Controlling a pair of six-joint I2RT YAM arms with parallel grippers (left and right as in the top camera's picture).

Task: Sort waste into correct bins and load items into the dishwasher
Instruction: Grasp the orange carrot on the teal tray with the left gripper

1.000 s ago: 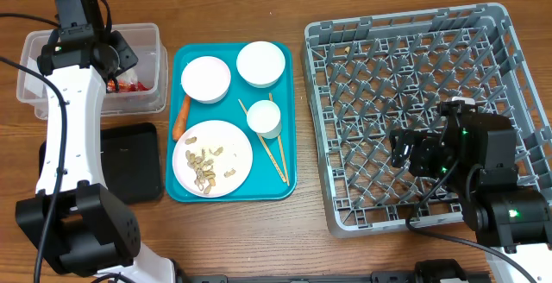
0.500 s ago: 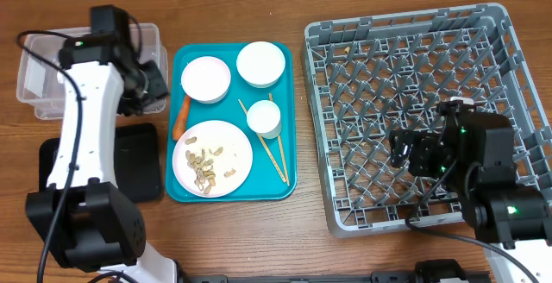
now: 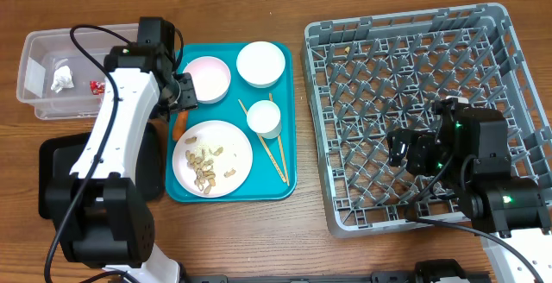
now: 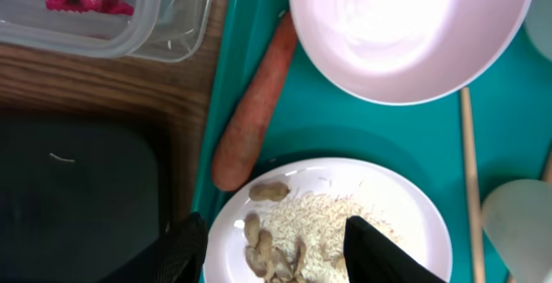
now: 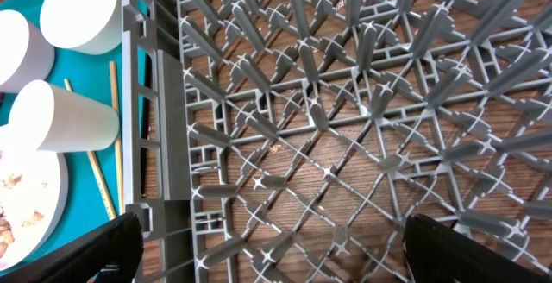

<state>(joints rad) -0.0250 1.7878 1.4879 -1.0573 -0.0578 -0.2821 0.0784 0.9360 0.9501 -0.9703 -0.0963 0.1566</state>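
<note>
My left gripper (image 3: 182, 94) (image 4: 280, 253) hangs open and empty over the left edge of the teal tray, just above the white plate (image 3: 239, 141) (image 4: 401, 210) of peanut shells (image 3: 204, 167) (image 4: 263, 247). The orange carrot (image 3: 179, 127) (image 4: 254, 102) lies beside the plate. A red wrapper (image 3: 97, 84) and a whitish scrap (image 3: 60, 80) lie in the clear tub (image 3: 52, 50). The black tray (image 3: 54, 169) is partly hidden by my left arm. My right gripper (image 3: 398, 149) (image 5: 280, 248) is wide open over the floor of the grey dish rack (image 3: 317, 136) (image 5: 345, 102), holding nothing.
The teal tray (image 3: 288, 84) also holds a pink bowl (image 3: 207, 78) (image 4: 405, 33), a white bowl (image 3: 260, 62), a small white cup (image 3: 264, 117) and two chopsticks (image 3: 278, 154). The rack has upright pegs all over its lattice floor.
My left arm has swung right, from above the clear tub to the tray's left side. The red wrapper now lies loose in the tub. The right arm has not moved.
</note>
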